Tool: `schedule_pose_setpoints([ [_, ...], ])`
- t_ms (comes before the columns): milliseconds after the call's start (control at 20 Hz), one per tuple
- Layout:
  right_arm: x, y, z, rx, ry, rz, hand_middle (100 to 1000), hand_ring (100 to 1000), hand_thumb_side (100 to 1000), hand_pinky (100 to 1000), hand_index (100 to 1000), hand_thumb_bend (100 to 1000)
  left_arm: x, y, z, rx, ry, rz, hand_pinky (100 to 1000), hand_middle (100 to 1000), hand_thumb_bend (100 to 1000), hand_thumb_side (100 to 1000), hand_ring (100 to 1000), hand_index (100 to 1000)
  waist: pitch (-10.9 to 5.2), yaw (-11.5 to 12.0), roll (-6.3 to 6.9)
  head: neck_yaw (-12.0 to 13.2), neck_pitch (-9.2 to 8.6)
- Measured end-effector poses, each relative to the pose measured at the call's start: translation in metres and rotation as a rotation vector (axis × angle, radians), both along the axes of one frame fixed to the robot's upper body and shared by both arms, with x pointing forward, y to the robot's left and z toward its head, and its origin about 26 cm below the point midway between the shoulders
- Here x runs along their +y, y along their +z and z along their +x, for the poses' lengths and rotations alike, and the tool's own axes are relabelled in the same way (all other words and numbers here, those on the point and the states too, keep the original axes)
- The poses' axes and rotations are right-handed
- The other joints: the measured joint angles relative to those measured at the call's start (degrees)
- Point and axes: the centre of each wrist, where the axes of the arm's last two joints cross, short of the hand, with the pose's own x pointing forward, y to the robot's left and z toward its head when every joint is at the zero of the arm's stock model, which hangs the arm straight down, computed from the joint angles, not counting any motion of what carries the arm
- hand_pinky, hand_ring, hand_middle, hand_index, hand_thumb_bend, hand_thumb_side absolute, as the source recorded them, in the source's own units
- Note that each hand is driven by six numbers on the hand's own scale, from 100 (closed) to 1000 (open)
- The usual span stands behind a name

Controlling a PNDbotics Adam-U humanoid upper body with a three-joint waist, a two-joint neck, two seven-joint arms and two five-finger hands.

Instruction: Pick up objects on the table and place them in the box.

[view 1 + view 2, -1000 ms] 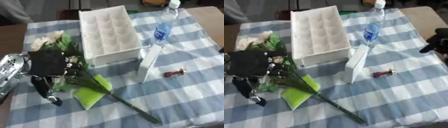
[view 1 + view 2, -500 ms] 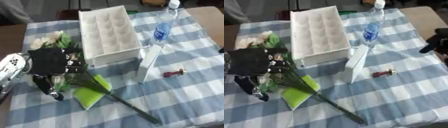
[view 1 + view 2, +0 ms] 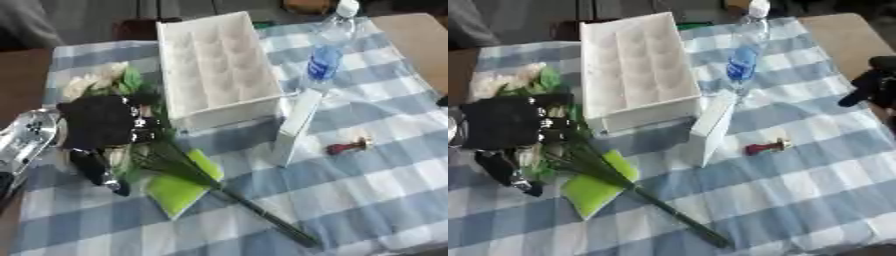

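Left robot hand (image 3: 103,122) sat low on the bench's left side, right on top of the flower bunch (image 3: 105,85), palm down, fingers curled in toward the leafy stems near the box wall; it looked closed around the stems, though the dark hand hid the actual contact, so that is a judgement. One dark finger or thumb (image 3: 94,170) pointed down toward the near edge, clear of the stems.

From that hand the flower's long green stem (image 3: 254,212) ran away toward the near right, diagonal across the checked cloth (image 3: 376,200), passing over a flat lime-green piece (image 3: 179,182). The pale blooms lay on the far-left side of the hand, so the long axis went far-left to near-right with the hand near the bloom end.

White compartment box (image 3: 219,65) stood just right of the hand and further back, long side running away from the robot, touching or nearly touching the leaves. Likely next step: lift and carry right and back into the box; the trailing stem would be longer than the compartments.

Further out: a white upright carton (image 3: 293,127) leaned by the box's near right corner, a small red item (image 3: 348,146) lay right of it, a water bottle (image 3: 328,47) beyond.

Right robot hand (image 3: 870,85) showed only at the right edge in the right eye view, well apart from everything; couldn't tell its finger state. Left arm clearly nearer.
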Motion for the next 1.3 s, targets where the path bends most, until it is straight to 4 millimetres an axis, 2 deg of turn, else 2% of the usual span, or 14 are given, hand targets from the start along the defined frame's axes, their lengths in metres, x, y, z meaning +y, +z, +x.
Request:
schedule_pose_setpoints([
  [350,0.000,0.000,0.000,0.000,0.002,-0.002,608,541,692,580,807,100,-0.005,0.004,-0.004,-0.067,-0.036,0.013,1000,722,846,616,100,819,0.00,0.00,0.00,-0.23,-0.10],
  [700,0.000,0.000,0.000,0.000,0.003,-0.003,607,541,692,580,806,100,-0.007,0.001,-0.005,-0.125,-0.043,0.071,1000,720,846,617,100,843,0.00,0.00,0.00,-0.40,-0.43],
  [850,0.000,0.000,0.000,0.000,0.003,-0.003,606,540,691,581,806,100,-0.003,-0.004,-0.004,-0.119,-0.013,0.133,1000,729,846,614,178,870,0.00,0.00,-0.01,-0.44,-0.43],
  [1000,0.000,0.000,0.000,0.000,0.003,-0.003,606,540,691,581,806,100,-0.001,-0.007,-0.002,-0.116,0.016,0.188,1000,723,846,612,175,864,0.00,0.00,-0.03,-0.48,-0.43],
  [1050,0.000,0.000,0.000,-0.001,0.003,-0.003,605,539,690,581,806,100,-0.001,-0.007,-0.002,-0.116,0.022,0.197,1000,698,846,598,135,827,0.00,0.00,-0.03,-0.49,-0.43],
  [1100,0.000,0.000,0.000,-0.001,0.003,-0.004,605,539,690,581,806,100,0.000,-0.008,-0.001,-0.116,0.025,0.201,1000,698,846,598,135,827,0.00,0.01,-0.05,-0.50,-0.43],
  [1150,0.000,0.000,0.000,-0.001,0.003,-0.004,605,539,690,581,806,100,0.000,-0.008,-0.001,-0.117,0.026,0.201,1000,655,857,525,100,767,0.00,0.01,-0.08,-0.51,-0.43],
  [1200,0.000,0.000,0.000,-0.001,0.004,-0.004,605,539,690,581,806,100,0.000,-0.008,-0.001,-0.118,0.026,0.197,1000,655,857,525,100,767,0.00,0.01,-0.10,-0.53,-0.43],
  [1250,0.000,0.000,0.000,-0.002,0.004,-0.004,605,539,690,581,805,100,0.001,-0.010,-0.001,-0.118,0.028,0.191,964,590,733,393,100,695,0.00,0.01,-0.10,-0.55,-0.43],
  [1300,0.000,0.000,0.000,-0.002,0.004,-0.004,605,539,690,581,805,100,0.002,-0.011,-0.001,-0.117,0.028,0.179,964,590,733,393,100,695,0.00,0.03,-0.10,-0.61,-0.43],
])
